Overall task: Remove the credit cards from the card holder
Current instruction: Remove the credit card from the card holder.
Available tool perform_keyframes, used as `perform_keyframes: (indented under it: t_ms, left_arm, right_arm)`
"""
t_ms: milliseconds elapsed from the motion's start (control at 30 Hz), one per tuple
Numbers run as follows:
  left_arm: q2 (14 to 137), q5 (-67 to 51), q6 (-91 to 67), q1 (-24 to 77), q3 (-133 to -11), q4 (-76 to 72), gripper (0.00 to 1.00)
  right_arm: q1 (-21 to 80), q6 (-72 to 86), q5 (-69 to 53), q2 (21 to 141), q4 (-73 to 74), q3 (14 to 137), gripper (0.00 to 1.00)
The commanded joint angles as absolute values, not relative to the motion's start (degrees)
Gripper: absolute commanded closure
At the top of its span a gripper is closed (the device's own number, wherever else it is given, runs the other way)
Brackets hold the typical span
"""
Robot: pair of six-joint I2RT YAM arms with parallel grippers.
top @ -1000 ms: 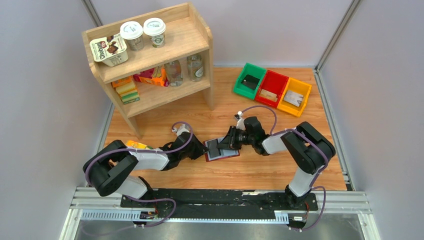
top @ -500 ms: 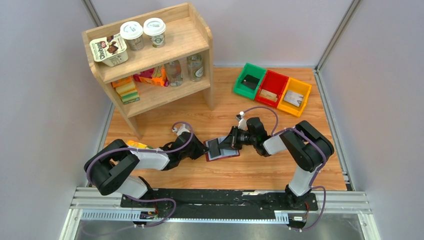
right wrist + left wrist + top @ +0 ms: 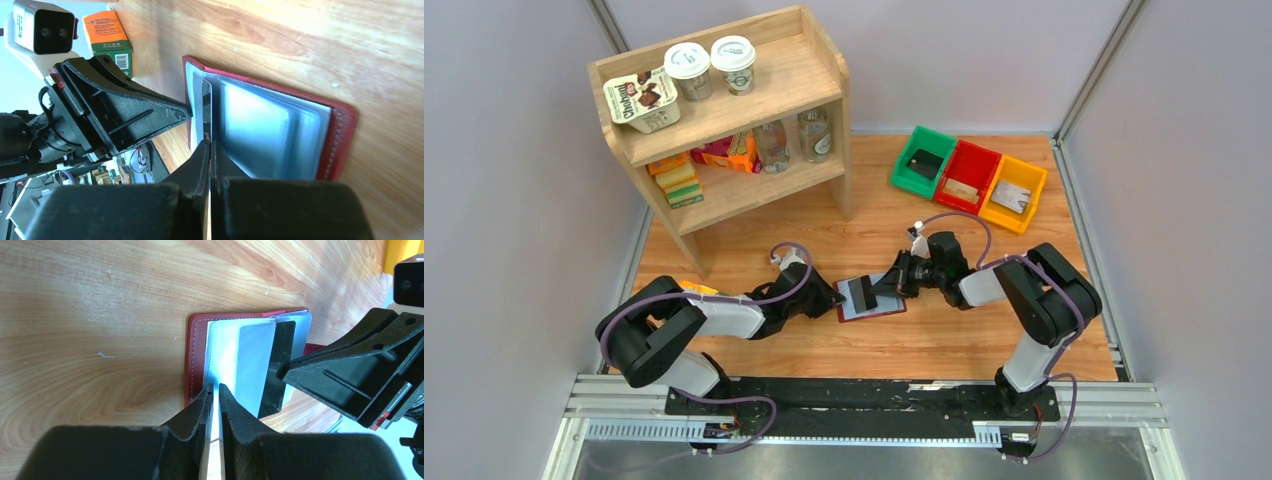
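The maroon card holder (image 3: pixel 886 309) lies open on the wooden table between both arms, its clear sleeves (image 3: pixel 260 130) facing up. My left gripper (image 3: pixel 214 386) is shut on the left edge of a sleeve, pinning the card holder (image 3: pixel 196 340). A credit card (image 3: pixel 257 360), grey with a black stripe, stands tilted, partly out of a sleeve. My right gripper (image 3: pixel 210 142) is shut on the card's edge (image 3: pixel 206 100), coming in from the right. In the top view the dark card (image 3: pixel 862 292) sits between the left gripper (image 3: pixel 832 297) and the right gripper (image 3: pixel 892 282).
Green (image 3: pixel 921 160), red (image 3: pixel 965 175) and yellow (image 3: pixel 1014 192) bins sit at the back right, each with a card-like item inside. A wooden shelf (image 3: pixel 724 120) with cups, bottles and boxes stands at the back left. An orange and green box (image 3: pixel 699 290) lies by the left arm.
My right gripper has shut on the credit card and drawn back to the right, and the card has slid partway out of its sleeve. The left gripper has stayed put.
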State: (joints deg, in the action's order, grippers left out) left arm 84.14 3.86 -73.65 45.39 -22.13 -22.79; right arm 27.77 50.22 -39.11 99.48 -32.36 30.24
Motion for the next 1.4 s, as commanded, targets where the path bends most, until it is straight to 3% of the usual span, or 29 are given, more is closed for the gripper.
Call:
perform_keyframes:
  t_ms: [0, 100, 367, 600, 767, 1033, 1367]
  left_arm:
    - [86.84, 4.39, -71.81, 45.62, -20.48, -12.48, 0.82]
    - [87.10, 4.13, -71.54, 45.62, -20.65, -12.66, 0.82]
    - [87.28, 3.60, -70.49, 45.62, -21.53, -12.22, 0.82]
    - [87.45, 3.43, -70.22, 45.62, -21.71, -12.39, 0.82]
    - [87.63, 3.43, -70.22, 45.62, -21.80, -12.39, 0.82]
    - [87.54, 3.60, -70.22, 45.62, -21.80, -12.31, 0.82]
    - [86.23, 4.31, -69.87, 45.62, -21.71, -12.04, 0.82]
  right_arm:
    - [25.75, 47.20, -38.23, 95.89, -29.36, 29.36, 1.00]
    - [25.75, 47.20, -38.32, 95.89, -29.00, 29.36, 0.98]
    - [25.93, 48.16, -39.99, 99.58, -30.06, 31.29, 0.80]
    - [26.45, 48.16, -40.43, 102.30, -30.50, 32.87, 0.79]
    - [26.63, 48.16, -40.60, 103.97, -30.50, 33.92, 0.79]
    - [26.54, 46.41, -39.99, 103.54, -27.87, 34.63, 1.00]
    - [25.05, 35.87, -30.59, 91.94, -3.37, 37.79, 1.00]
